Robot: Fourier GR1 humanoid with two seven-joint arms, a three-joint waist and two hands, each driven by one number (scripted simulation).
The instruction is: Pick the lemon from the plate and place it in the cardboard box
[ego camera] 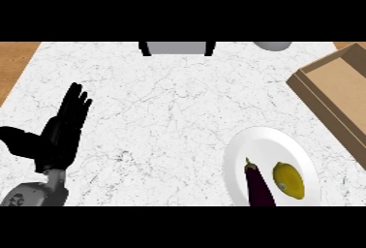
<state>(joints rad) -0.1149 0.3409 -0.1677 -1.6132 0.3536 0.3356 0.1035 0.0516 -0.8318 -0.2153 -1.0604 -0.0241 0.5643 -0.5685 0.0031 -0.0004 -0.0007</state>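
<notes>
Your black left hand [58, 133] is resting open, straight-fingered and holding nothing, so by my judgement the whole task is waiting to be done. The small yellow oval lemon [289, 180] is lying well to that hand's right on the round white plate [243, 150], beside the dark purple eggplant [259, 188]. You are looking at one lemon, one eggplant, one plate, one brown cardboard box [336, 92] farther right and beyond, and one hand.

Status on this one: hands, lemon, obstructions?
Left hand open, resting at left; right hand not in view. Lemon on plate, eggplant close beside it. Cardboard box at right, beyond plate.
</notes>
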